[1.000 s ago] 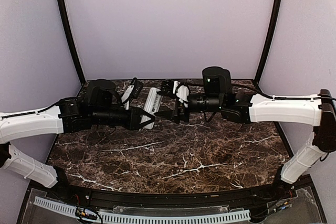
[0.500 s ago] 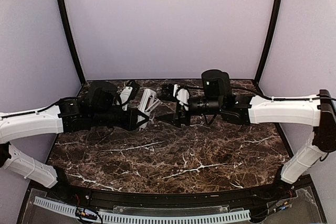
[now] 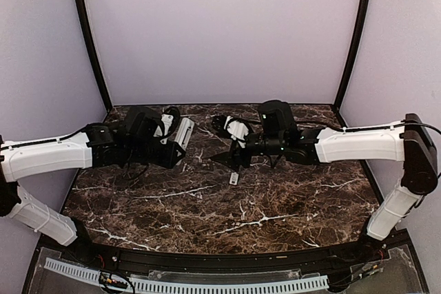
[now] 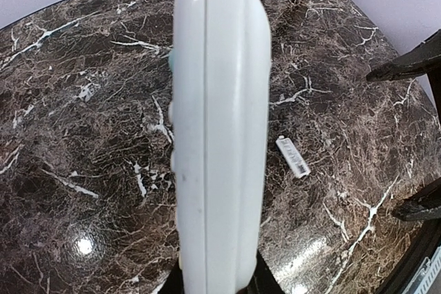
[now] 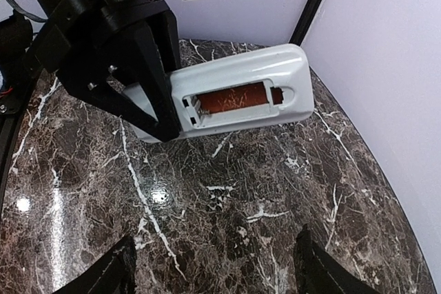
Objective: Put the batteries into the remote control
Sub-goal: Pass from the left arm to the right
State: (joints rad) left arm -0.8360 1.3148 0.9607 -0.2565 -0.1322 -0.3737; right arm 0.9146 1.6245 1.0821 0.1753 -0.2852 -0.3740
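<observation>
The remote control [image 4: 217, 135] is a white handset held edge-on in my shut left gripper [image 4: 213, 281], above the marble table. The top view shows it at back left [image 3: 182, 131] in the left gripper [image 3: 176, 148]. In the right wrist view the remote's back [image 5: 238, 101] faces the camera with its battery bay uncovered; an orange-red battery [image 5: 234, 98] lies inside. The blue battery is not in view. My right gripper [image 5: 210, 273] is open and empty, to the right of the remote and apart from it [image 3: 231, 160].
A small white strip with dark markings [image 4: 293, 155] lies on the dark marble table [image 3: 275, 204], just below the right gripper in the top view [image 3: 234, 178]. Lilac walls and black frame posts [image 3: 89, 39] close the back and sides.
The left gripper has drawn the remote back to the left, away from the right gripper. The right gripper has lowered toward the table. The small white strip now lies on the table beneath it.
</observation>
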